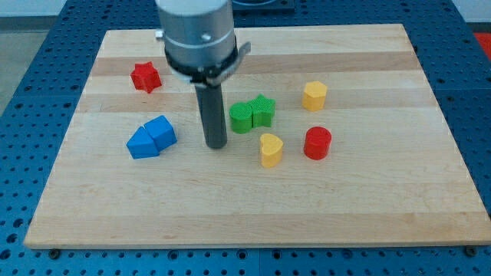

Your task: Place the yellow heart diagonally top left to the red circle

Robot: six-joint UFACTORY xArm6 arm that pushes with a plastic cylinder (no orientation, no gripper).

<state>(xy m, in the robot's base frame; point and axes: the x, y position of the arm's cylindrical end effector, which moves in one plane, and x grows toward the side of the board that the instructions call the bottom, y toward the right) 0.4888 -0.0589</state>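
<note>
Pale wooden board (253, 207) lies on a blue perforated bench (31, 92), and all the blocks sit on it. As for a claw, the arm carries none: it ends in a dark rod holding nothing, and my tip (215, 145) rests on the bare wood between the blue pair and the yellow heart, touching no block. The yellow heart (271, 149) stands to the tip's right in the view, just beside the red circle (317, 142), level with it or slightly lower and on its left, with a small gap between them. Above the heart, two green blocks touch each other: a green cylinder (241, 116) and a green star (262, 110). A yellow hexagon (314, 96) sits above the red circle. At the view's left, two blue blocks (151, 137) press together, and a red star (145, 77) stands alone nearer the top-left corner.
</note>
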